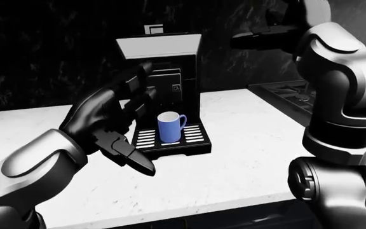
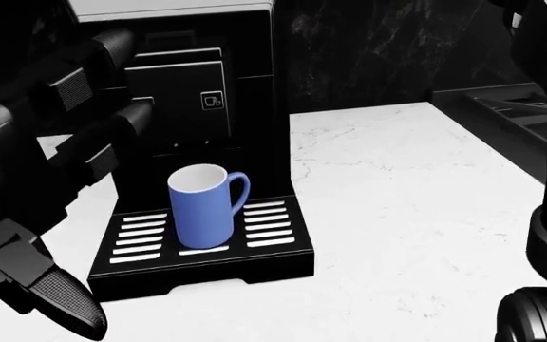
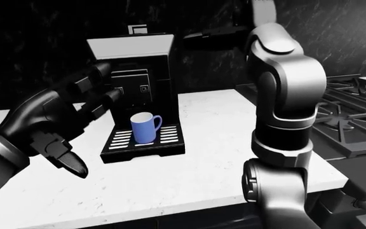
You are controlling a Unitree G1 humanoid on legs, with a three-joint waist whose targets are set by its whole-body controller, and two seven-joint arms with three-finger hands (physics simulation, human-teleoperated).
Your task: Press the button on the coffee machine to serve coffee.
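- White marbled counter (image 2: 406,214) against a dark stone wall; a stove (image 3: 355,109) lies at the right edge of the right-eye view.
- Coffee machine (image 1: 161,52) stands upright on the counter, tall axis vertical, its face turned toward the camera. A blue mug (image 2: 202,203) sits on its drip tray (image 2: 254,256).
- Button (image 2: 212,101), a small mark, is on the face above the mug, at the left of the panel.
- Left hand (image 1: 110,114) is the nearer one: spread open, holding nothing, fingers (image 2: 112,135) aimed at the machine's left side. The button lies right at those fingertips.
- Right hand (image 1: 259,38) is raised high beside the machine's top; I cannot tell how open it is.
- Judgement: the left hand would need to push straight in.
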